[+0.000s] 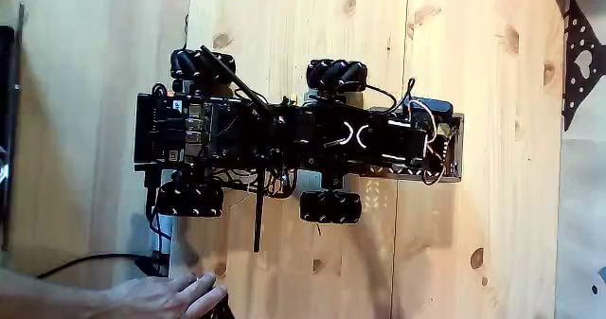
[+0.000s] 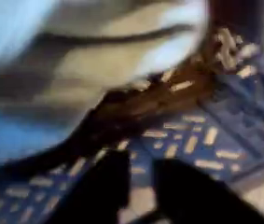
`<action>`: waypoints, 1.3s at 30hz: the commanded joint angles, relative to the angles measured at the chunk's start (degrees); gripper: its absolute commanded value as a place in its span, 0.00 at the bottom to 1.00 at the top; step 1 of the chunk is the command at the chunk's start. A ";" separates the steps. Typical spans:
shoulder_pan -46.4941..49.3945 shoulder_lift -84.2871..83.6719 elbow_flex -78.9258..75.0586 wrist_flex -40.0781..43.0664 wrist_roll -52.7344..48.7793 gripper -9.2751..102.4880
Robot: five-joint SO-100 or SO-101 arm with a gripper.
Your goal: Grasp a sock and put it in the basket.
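In the wrist view everything is blurred by motion. The sock [image 2: 94,51], soft beige-grey fabric with a darker band, fills the upper left and lies against the blue lattice basket [image 2: 201,140]. My gripper [image 2: 141,177] enters from the bottom edge as two dark fingers [image 2: 90,196] a little apart. Basket lattice shows through the gap and no fabric sits between them. The sock lies beyond the fingertips. In the fixed view the black arm [image 1: 312,134] is folded along the top of the wheeled base.
The wheeled base [image 1: 189,130] stands on a pale wooden floor in the fixed view, with black wheels [image 1: 336,73] at its corners. A person's hand [image 1: 166,295] rests at the bottom left near a black cable [image 1: 85,262]. A dark object [image 1: 579,63] lies at the right edge.
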 commanded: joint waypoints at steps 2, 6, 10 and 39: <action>0.00 -0.35 1.76 4.66 2.02 0.08; -0.79 -0.35 1.76 5.19 4.48 0.08; -2.72 3.96 1.85 9.05 6.59 0.09; -7.47 19.86 1.85 18.11 5.80 0.09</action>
